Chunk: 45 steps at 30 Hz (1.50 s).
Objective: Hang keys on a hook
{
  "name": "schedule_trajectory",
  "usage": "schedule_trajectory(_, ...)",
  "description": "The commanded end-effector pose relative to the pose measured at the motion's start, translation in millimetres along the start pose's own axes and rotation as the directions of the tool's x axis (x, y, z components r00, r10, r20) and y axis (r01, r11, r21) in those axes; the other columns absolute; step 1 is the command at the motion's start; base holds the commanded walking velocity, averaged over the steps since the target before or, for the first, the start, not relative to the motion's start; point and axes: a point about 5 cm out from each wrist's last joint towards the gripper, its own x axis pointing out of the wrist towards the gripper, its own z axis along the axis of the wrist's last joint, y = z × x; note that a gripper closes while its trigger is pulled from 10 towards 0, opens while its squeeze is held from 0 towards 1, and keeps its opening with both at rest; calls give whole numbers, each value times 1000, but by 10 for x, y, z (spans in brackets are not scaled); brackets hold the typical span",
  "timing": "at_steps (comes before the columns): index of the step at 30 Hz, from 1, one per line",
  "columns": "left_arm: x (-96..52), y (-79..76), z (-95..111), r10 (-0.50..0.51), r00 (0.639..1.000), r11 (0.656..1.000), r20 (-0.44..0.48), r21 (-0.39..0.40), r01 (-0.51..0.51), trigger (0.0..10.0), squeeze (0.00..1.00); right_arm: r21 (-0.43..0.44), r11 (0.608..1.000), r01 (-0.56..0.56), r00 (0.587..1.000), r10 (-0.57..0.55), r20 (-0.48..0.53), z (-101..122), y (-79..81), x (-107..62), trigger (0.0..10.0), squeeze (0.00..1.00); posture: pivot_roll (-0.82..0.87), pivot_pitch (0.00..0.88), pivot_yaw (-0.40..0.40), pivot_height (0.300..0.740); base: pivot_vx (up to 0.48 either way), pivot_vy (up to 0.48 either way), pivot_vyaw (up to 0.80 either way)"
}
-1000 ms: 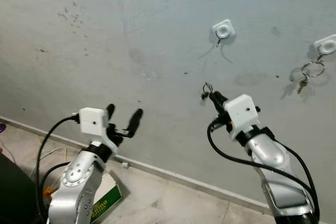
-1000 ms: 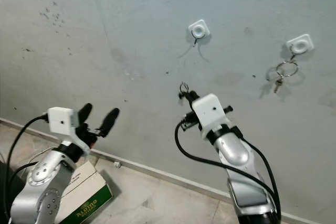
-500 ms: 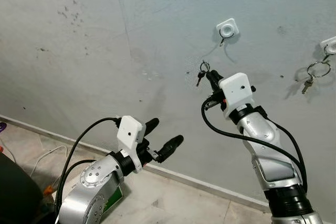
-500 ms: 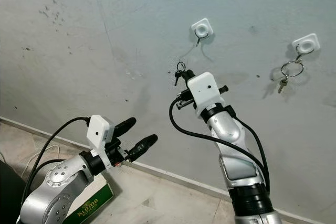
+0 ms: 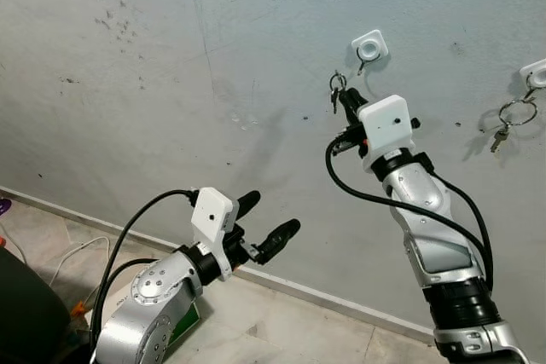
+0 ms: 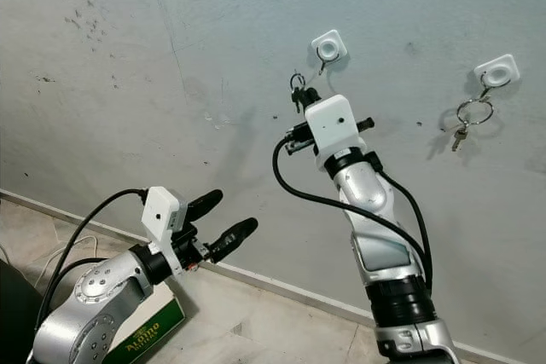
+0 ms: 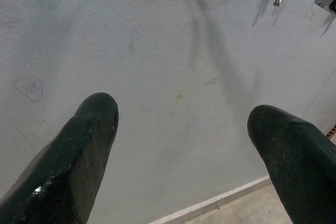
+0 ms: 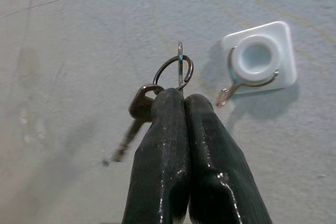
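The keys [image 8: 157,98] are held up by their ring, close to the wall [image 5: 171,83] and just beside the white hook [image 8: 258,59], but not yet on it. The ring is pinched between the two black fingers of the right gripper [image 8: 182,103], which are pressed tight together, and one key hangs down beside them. The ring could miss the small wire of the hook, because the wire is thin and the ring is held edge-on, so it may bump the white plate and slide off. The keys could also be dropped if the fingers are opened before the ring sits over the wire. The left gripper [image 5: 264,221] is held low, well apart from the hook, with its fingers spread wide and nothing in them. A second hook [image 6: 497,69] is seen further along the wall with another set of keys [image 6: 464,118] already hung on it. The tip of the near hook's wire is hard to make out, and how many keys are on the ring cannot be told. A green box [image 6: 141,321] on the floor is partly hidden by the left arm.
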Motion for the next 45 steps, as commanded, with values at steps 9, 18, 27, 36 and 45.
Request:
schedule_trajectory(9, -5, -6, 51, -1, 1000, 999, 13, 37, 1, 10000, 0, -32, 997, 69, 997, -68, 31, 47, -138, 82, 10000, 0, 53, 0, 46, 740, 0, 0, 0)
schedule_trajectory(18, -4, 21, 104, 19, 999, 998, 45, 56, -22, 10000, 0, -47, 993, 107, 994, -106, 22, 5, -218, 81, 10000, 0, 53, 0, 50, 740, 0, 0, 0)
schedule_trajectory(27, 48, 13, 266, 20, 994, 995, 108, 97, -31, 10000, 0, -36, 993, 114, 993, -115, -8, -69, -212, 74, 10000, 0, 55, 0, 53, 740, 0, 0, 0)
schedule_trajectory(36, 70, 64, 384, 64, 983, 988, 169, 129, -86, 10000, 0, -27, 993, 112, 993, -113, -21, -104, -199, 73, 10000, 0, 56, 0, 53, 740, 0, 0, 0)
schedule_trajectory(45, 74, 100, 448, 98, 974, 981, 203, 145, -128, 10000, 0, -16, 993, 113, 993, -114, -37, -143, -187, 56, 10000, 0, 57, 0, 53, 740, 0, 0, 0)
